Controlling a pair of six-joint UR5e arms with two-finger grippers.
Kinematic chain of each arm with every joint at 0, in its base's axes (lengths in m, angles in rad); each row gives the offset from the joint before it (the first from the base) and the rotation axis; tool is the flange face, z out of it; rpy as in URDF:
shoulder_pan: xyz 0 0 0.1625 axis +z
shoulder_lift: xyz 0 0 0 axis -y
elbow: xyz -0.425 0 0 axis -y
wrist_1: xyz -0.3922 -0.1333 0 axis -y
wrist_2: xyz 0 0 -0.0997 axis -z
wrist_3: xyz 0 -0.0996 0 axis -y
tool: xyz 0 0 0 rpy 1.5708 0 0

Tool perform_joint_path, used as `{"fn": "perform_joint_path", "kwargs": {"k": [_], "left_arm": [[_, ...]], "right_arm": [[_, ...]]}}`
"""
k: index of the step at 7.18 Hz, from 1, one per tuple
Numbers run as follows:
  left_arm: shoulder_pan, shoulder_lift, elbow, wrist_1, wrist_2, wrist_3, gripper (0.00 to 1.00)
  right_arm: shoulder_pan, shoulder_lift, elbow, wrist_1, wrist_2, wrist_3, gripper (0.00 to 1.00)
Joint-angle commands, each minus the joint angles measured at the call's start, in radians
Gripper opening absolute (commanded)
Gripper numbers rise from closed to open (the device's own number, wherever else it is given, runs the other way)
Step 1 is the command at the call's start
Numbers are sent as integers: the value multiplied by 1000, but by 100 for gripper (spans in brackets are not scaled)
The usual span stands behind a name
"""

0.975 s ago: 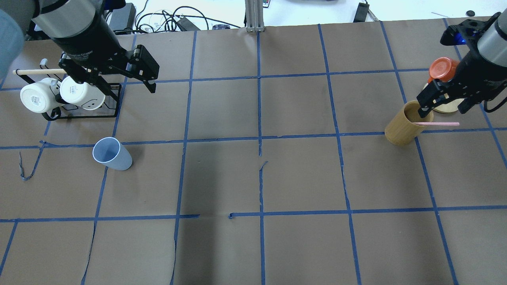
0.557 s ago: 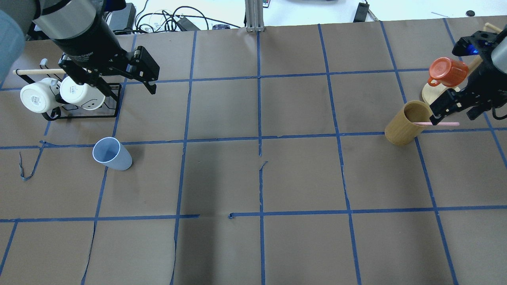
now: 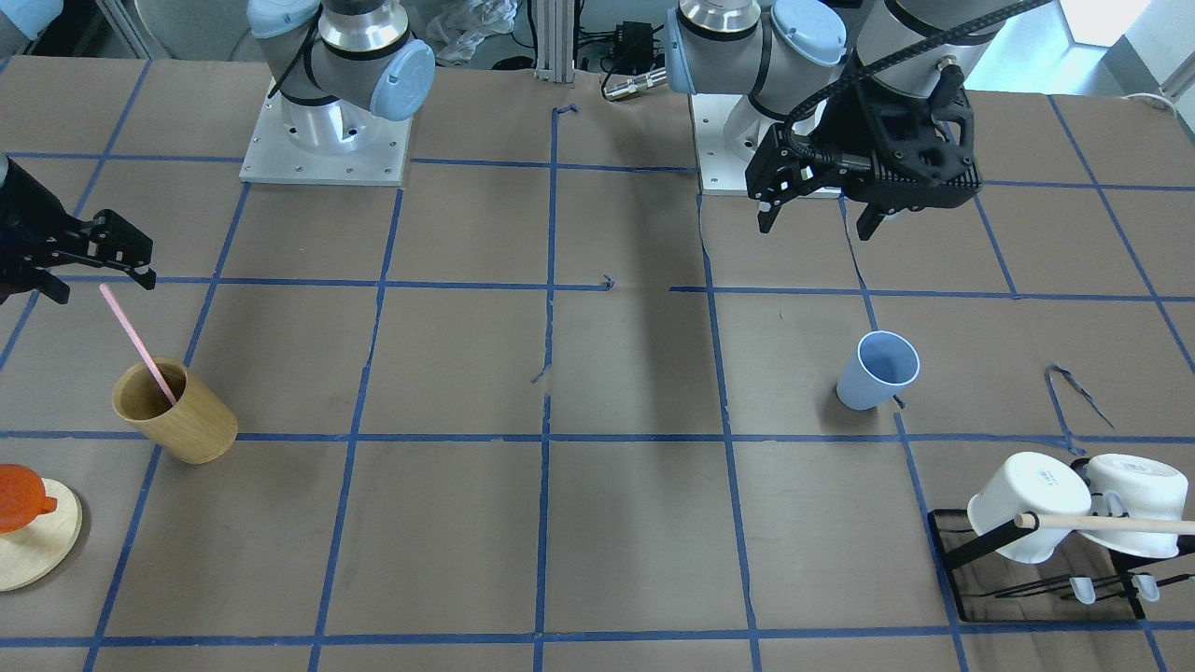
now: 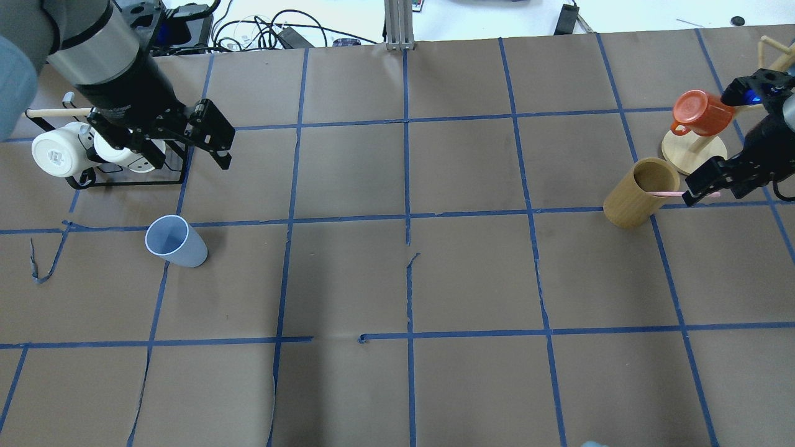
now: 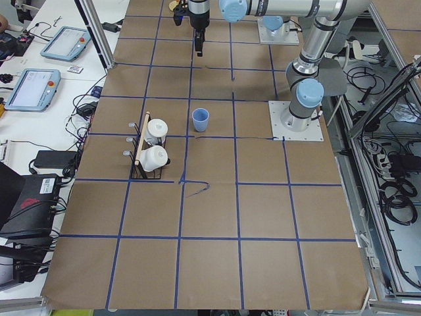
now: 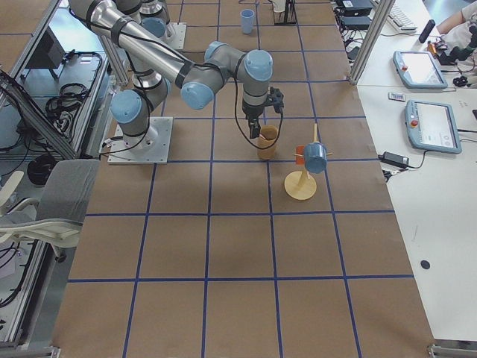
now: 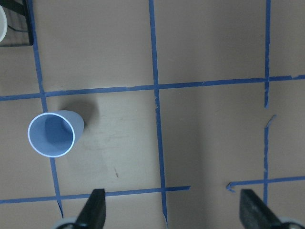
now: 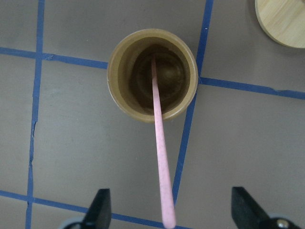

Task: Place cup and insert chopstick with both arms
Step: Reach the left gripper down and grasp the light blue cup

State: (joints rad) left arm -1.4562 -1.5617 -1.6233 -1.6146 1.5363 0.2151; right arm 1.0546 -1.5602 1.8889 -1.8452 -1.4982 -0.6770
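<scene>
The pale blue cup (image 4: 176, 242) stands upright on the left half of the table; it also shows in the front view (image 3: 878, 371) and the left wrist view (image 7: 52, 133). My left gripper (image 4: 186, 155) is open and empty, up in the air behind and slightly right of the cup. The pink chopstick (image 4: 677, 194) leans in a tan wooden cup (image 4: 636, 192), its top sticking out toward the right. My right gripper (image 4: 714, 191) is open above that top end, and in the right wrist view the stick (image 8: 161, 157) runs between the fingers (image 8: 100, 207).
A black rack (image 4: 124, 177) with two white mugs (image 4: 59, 152) and a wooden rod (image 4: 56, 113) stands behind the blue cup. An orange mug (image 4: 699, 112) hangs on a wooden stand (image 4: 692, 152) right behind the tan cup.
My right gripper has moved right, from over the tan cup to over the stick's free end. My left gripper has shifted slightly left and nearer the blue cup. The left stays open; the right has just begun to close.
</scene>
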Motion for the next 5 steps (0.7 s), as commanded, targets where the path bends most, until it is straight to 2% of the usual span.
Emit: {"fn": "perform_joint_path", "kwargs": {"k": [1, 2, 3, 5], "left_arm": [[127, -9, -206, 145, 36, 136, 100], [141, -24, -302, 292, 50, 177, 100], [161, -37, -375, 406, 50, 196, 100], [178, -70, -418, 522, 47, 208, 100]], "right_arm": [[-1, -3, 22, -29, 10, 1, 80], [-1, -6, 22, -31, 15, 1, 71], [-1, -6, 22, -31, 30, -1, 69], [-1, -6, 21, -31, 29, -3, 46]]}}
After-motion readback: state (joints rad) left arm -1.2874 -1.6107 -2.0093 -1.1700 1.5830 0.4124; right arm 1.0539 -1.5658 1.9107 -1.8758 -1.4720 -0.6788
